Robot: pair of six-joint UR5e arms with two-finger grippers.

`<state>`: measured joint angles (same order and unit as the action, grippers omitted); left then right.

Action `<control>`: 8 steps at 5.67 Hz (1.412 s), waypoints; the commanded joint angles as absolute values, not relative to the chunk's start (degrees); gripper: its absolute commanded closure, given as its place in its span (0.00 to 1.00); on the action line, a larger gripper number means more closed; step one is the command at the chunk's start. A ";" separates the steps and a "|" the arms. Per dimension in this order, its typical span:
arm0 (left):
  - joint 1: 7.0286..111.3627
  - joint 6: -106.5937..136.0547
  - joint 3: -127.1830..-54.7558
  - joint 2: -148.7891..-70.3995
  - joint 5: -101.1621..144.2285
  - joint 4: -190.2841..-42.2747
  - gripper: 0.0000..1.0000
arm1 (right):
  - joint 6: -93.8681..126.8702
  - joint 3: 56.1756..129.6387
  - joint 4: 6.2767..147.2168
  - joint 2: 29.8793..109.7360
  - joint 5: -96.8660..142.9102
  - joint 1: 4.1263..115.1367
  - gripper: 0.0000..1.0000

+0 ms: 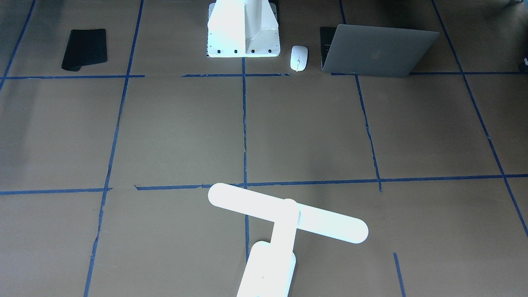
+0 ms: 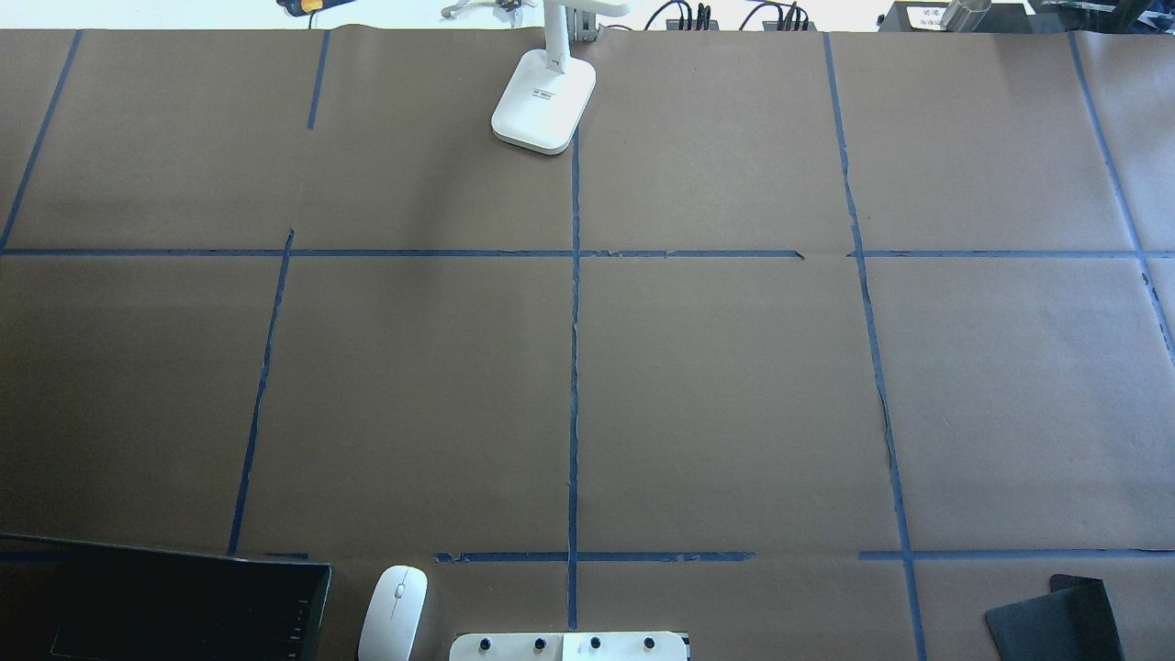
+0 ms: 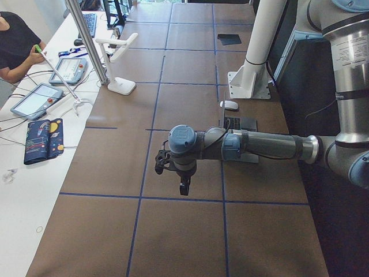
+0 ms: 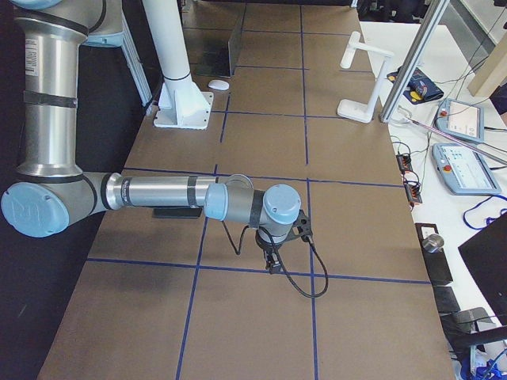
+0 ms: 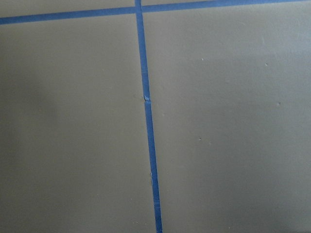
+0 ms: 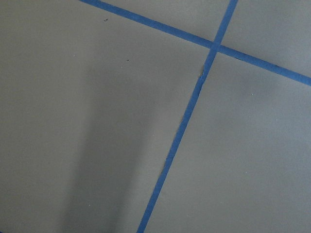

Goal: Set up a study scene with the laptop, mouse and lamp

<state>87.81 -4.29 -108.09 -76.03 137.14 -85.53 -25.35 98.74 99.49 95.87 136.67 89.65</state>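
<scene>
The laptop stands part open near the robot base, its grey lid with the apple logo facing away from the robot; in the overhead view its dark screen is at the bottom left. The white mouse lies beside it, towards the pedestal, and also shows in the overhead view. The white lamp stands at the far middle edge, its base on the paper. My left gripper hangs above the table's left end, and my right gripper above the right end. Both are far from all three; I cannot tell whether either is open or shut.
A black soft pad lies on the robot's right side near the base. The white bolted pedestal stands between pad and mouse. Blue tape lines divide the brown paper. An operator's desk with tablets runs along the far edge.
</scene>
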 commanded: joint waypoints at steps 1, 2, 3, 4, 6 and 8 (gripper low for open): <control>87.89 -4.57 -107.93 -75.59 136.41 -86.57 0.00 | -25.31 98.44 99.49 95.54 136.67 89.65 0.00; 87.89 -4.31 -107.93 -75.85 136.32 -86.75 0.00 | -25.23 98.44 99.49 95.45 136.67 89.65 0.00; 87.46 -4.48 -107.32 -75.76 136.41 -86.84 0.00 | -25.05 98.79 99.49 94.75 136.67 89.65 0.00; 87.45 -4.05 -108.36 -76.11 136.93 -86.75 0.00 | -25.40 100.09 99.49 94.75 136.58 89.65 0.00; 87.54 -4.74 -106.01 -75.33 138.06 -89.01 0.00 | -26.01 101.24 99.41 94.75 136.67 89.73 0.00; 81.44 1.96 -106.26 -75.06 144.63 -100.24 0.00 | -25.49 101.69 98.71 95.71 137.46 89.74 0.00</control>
<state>85.06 -2.35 -106.09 -75.16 141.61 -95.97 -25.61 101.40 99.22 95.33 137.08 89.73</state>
